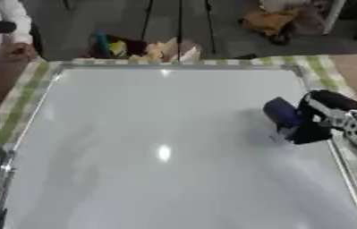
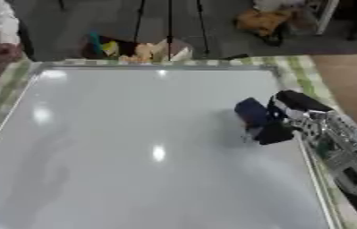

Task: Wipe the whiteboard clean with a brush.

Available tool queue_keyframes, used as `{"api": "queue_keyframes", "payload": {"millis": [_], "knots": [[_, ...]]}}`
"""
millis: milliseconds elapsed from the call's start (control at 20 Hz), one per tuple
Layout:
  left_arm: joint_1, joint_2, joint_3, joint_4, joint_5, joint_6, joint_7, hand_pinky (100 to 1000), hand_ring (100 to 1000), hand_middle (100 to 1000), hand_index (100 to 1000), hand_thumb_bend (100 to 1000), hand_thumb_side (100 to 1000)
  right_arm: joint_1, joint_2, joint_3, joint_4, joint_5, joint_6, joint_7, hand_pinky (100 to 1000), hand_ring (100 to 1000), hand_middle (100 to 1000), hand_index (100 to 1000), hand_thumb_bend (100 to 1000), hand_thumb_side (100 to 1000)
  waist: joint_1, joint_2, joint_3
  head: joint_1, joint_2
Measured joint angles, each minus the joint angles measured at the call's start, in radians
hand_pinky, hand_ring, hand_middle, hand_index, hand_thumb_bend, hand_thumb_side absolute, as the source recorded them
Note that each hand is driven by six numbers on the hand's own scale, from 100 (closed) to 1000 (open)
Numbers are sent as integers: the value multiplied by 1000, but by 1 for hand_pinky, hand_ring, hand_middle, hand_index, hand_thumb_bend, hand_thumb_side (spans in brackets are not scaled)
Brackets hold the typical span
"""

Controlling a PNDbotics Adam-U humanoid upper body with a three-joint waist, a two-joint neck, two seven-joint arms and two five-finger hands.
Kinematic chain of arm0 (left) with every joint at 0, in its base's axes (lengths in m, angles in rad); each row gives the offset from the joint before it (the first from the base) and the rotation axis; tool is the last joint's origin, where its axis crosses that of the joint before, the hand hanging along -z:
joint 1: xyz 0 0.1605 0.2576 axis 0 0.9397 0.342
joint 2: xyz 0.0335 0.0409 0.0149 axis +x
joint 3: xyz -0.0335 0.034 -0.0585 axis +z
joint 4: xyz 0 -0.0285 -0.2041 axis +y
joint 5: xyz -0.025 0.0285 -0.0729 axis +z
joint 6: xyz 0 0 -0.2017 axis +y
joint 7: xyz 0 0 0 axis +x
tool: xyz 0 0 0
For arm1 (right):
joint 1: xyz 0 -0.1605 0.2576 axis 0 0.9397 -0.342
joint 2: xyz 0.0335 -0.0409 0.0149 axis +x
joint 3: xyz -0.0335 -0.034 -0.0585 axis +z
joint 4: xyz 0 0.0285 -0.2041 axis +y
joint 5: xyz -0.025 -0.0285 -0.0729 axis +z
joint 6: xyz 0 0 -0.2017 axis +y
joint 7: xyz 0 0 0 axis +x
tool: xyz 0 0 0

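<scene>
Whiteboard point(image 1: 158, 147) fills the bench, and I see no marks on it. Right hand point(image 2: 287, 118) has its fingers curled around the dark blue brush point(image 2: 252, 112), held just above the board near its right edge. Wiping seems underway; next, probably a sweep leftward across the surface.

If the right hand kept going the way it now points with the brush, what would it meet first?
The right hand points toward the view's left, holding the dark blue brush just above the whiteboard. Ahead lies only bare board; the way looks free up to its left edge.
</scene>
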Motion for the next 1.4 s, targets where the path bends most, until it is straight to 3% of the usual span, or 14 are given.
{"api": "queue_keyframes", "payload": {"millis": [800, 1400], "knots": [[0, 0, 0, 0, 0, 0, 0, 665, 795, 776, 739, 134, 1000, -2, 38, 32, 47, 40, -14, -6, 496, 664, 392, 150, 100, 400, 5, -6, -6, -8, -2], [0, 0, 0, 0, 0, 0, 0, 666, 796, 776, 738, 131, 1000, -3, 39, 56, 48, 122, -68, 27, 497, 666, 371, 212, 100, 444, 3, -9, -9, -10, -9]]}}
